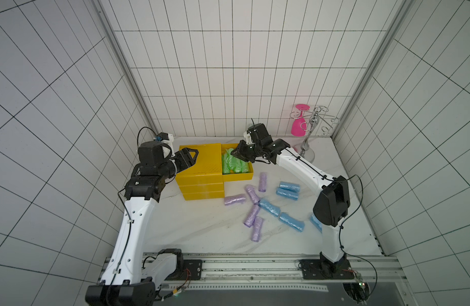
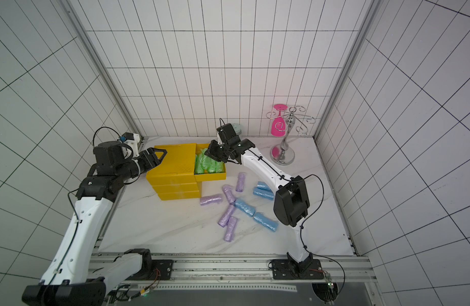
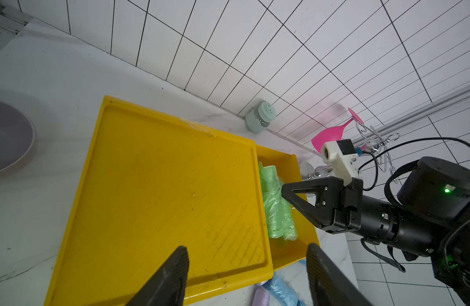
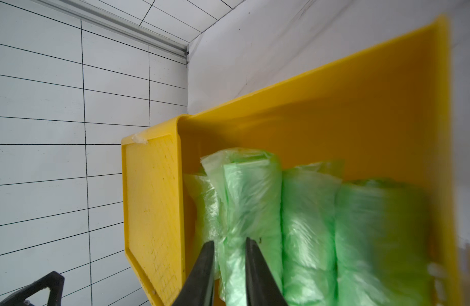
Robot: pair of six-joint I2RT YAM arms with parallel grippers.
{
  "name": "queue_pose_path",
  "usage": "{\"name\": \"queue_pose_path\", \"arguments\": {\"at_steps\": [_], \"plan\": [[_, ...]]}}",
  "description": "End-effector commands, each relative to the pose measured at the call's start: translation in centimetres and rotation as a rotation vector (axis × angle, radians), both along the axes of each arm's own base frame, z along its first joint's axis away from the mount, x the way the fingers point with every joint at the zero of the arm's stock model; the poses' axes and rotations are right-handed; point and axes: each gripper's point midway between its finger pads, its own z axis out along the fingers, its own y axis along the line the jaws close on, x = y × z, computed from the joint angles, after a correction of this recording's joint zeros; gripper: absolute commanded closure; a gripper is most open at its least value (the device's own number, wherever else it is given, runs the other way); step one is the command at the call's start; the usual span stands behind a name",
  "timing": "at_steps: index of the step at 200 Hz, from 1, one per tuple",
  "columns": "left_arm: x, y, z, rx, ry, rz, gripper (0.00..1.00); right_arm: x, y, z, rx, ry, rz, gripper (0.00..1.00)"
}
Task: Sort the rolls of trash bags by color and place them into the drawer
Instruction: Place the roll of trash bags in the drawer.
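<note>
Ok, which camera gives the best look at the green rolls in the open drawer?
The right wrist view: the green rolls fill the frame close up, lying side by side in the drawer. Both top views show them small, partly under the right gripper. The left wrist view shows a narrow strip.

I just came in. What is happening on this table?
A two-arm robot is sorting trash-bag rolls. The right pincer reaches into the open yellow drawer, jaws narrowly apart at one of the green rolls lying there; a grip is unclear. The left pincer hovers open and empty above the cabinet top. Lilac rolls and blue rolls lie loose on the table.
</note>
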Motion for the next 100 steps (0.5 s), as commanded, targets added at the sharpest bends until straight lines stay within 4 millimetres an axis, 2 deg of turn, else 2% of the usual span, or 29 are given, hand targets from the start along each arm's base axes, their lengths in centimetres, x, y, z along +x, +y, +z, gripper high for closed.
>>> {"name": "queue_pose_path", "arguments": {"at_steps": [1, 36, 57, 77, 100], "plan": [[0.2, -0.1, 0.3, 0.002, -0.024, -0.016, 0.3, 0.2, -0.5, 3.0, -0.006, -0.065, -0.024, 0.7], [0.2, -0.1, 0.2, 0.005, -0.023, -0.01, 0.3, -0.4, -1.3, 5.2, -0.014, -0.12, -0.022, 0.67], [0.4, 0.0, -0.2, 0.001, -0.015, -0.009, 0.3, -0.5, -0.9, 5.9, -0.02, -0.167, 0.031, 0.79], [0.4, 0.0, -0.3, 0.001, -0.015, -0.006, 0.3, -0.9, 0.8, 5.3, 0.005, -0.134, 0.114, 0.91], [0.5, 0.1, -0.4, 0.002, -0.011, -0.002, 0.3, -1.2, 2.3, 3.6, 0.003, -0.088, 0.165, 0.93]]}}
